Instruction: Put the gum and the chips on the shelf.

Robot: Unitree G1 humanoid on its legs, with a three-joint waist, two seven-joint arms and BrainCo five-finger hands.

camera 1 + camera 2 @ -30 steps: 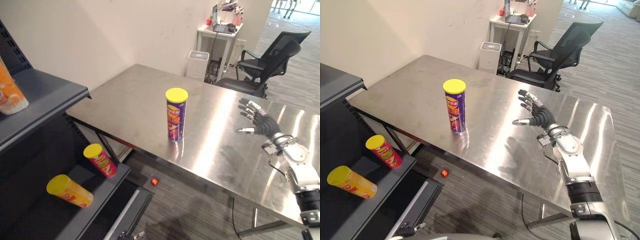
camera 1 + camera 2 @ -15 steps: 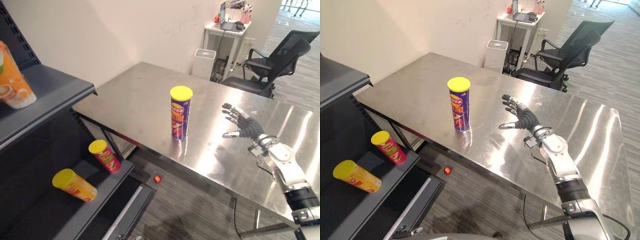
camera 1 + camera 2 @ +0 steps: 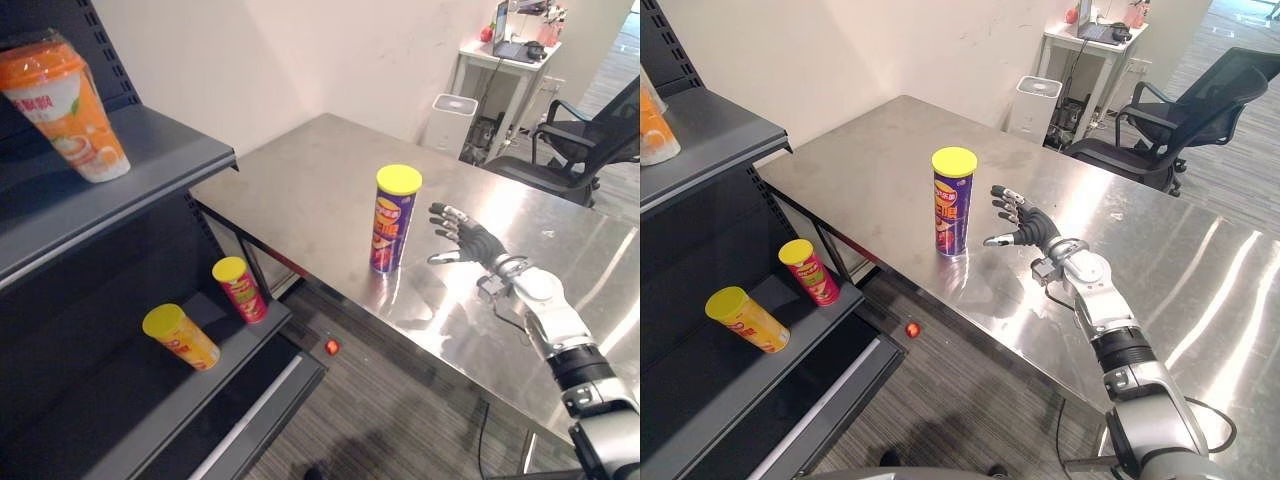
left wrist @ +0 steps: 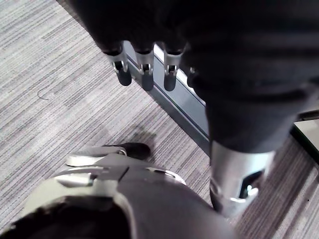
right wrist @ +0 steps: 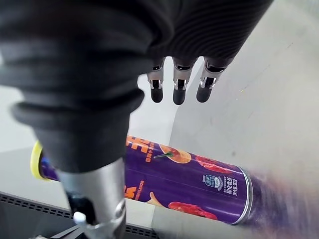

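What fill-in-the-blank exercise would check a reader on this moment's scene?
The purple chips can stands ____ on the steel table.
Its lid is ____.
The right robot hand, beside the can and not touching it, is ____.
The red can and the yellow can rest on the ____ shelf.
Missing words: upright; yellow; open; lower.

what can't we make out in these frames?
Orange cup: cut off by the left edge, right eye view.
Purple chips can: part hidden behind the right hand's thumb, right wrist view.
Things on the far white desk: too small, both eye views.
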